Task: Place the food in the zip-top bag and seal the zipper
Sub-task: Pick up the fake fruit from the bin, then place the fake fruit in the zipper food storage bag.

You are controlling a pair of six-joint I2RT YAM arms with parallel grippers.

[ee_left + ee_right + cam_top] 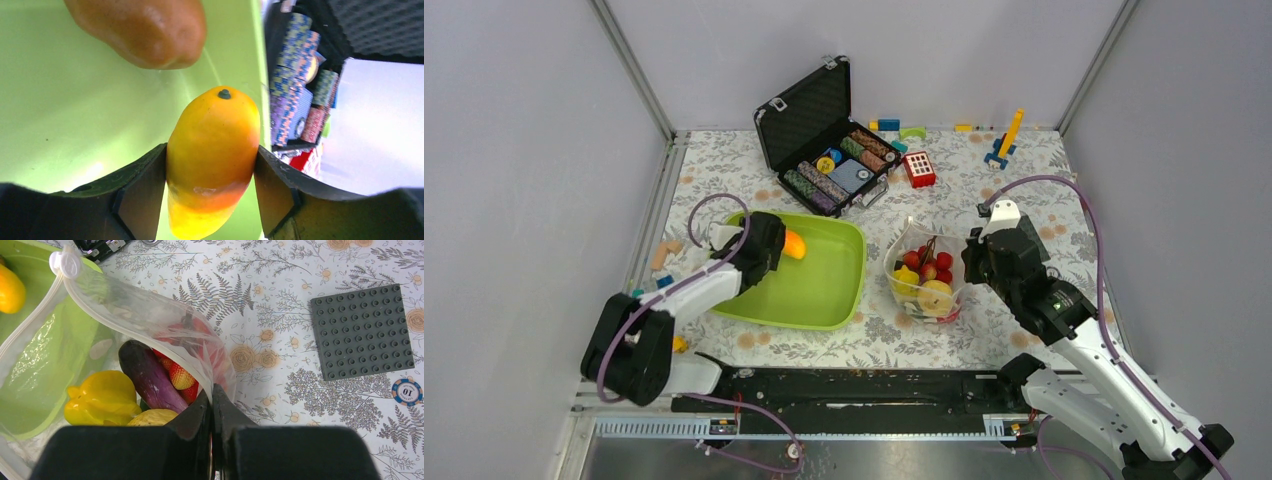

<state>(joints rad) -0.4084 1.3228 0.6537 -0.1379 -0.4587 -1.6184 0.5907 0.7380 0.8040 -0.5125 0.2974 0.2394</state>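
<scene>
The left hand [210, 172] clamped the yellow-orange fruit [215, 135] over the green tray [60, 125] while the right hand [212, 405] pinched the zip-top bag [140, 305] open by its rim, so the fruit needed lifting clear, then lowering squarely into that mouth.

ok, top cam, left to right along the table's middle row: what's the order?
left gripper shut on the yellow-orange fruit → zip-top bag → right gripper pinching the bag's edge. The green tray is left out: it lies under the left gripper and fruit.
</scene>
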